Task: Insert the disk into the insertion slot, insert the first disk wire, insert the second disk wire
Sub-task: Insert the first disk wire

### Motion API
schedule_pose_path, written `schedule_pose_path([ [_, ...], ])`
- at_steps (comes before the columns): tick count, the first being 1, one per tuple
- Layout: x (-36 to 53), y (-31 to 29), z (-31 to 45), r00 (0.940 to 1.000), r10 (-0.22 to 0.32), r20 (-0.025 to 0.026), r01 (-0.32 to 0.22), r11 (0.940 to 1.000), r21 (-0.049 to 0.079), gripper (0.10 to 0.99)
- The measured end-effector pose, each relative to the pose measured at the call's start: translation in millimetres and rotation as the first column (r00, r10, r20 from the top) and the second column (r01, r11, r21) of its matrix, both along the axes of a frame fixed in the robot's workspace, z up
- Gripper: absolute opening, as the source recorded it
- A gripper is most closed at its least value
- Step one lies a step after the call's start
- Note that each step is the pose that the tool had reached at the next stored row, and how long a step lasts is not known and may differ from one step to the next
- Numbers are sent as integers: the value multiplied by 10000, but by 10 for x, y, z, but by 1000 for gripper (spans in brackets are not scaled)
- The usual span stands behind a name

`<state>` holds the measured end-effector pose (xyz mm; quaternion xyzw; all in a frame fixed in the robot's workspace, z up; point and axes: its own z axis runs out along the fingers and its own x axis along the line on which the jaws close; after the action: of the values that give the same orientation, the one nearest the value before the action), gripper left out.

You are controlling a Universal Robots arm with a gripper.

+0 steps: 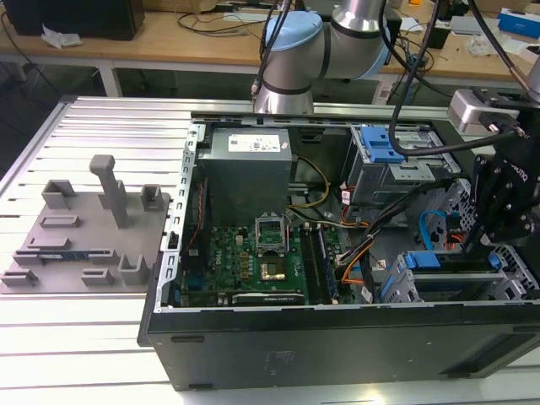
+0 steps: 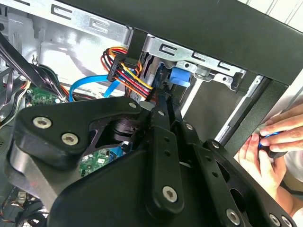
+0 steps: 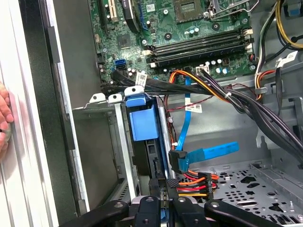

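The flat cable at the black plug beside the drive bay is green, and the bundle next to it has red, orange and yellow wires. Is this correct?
Not fully. The flat cable is blue, not green; the first wrist view shows this. The rest is correct: the bundle next to it has red, orange and yellow wires.

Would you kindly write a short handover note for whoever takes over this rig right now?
Gripper: low at the disk's end, beside the multi-coloured wire plug.
Disk: its blue carrier sits inside the insertion slot; this step looks done.
Blue flat wire: its black plug lies against the disk's end.
Left: I cannot tell whether either wire is fully seated.
Note: a person's hand is beside the case.
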<state>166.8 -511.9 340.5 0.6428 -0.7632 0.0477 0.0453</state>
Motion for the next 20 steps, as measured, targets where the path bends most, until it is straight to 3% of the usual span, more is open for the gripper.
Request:
schedule_pose_path([
  [3,0,1,22,10000,0,0,0,10000,-1,165],
  [7,0,25,127,10000,1,0,-1,10000,-15,165],
  [13,0,28,134,10000,1,-3,-1,10000,-20,165],
  [20,2,30,134,9998,187,-112,-187,9998,30,165],
])
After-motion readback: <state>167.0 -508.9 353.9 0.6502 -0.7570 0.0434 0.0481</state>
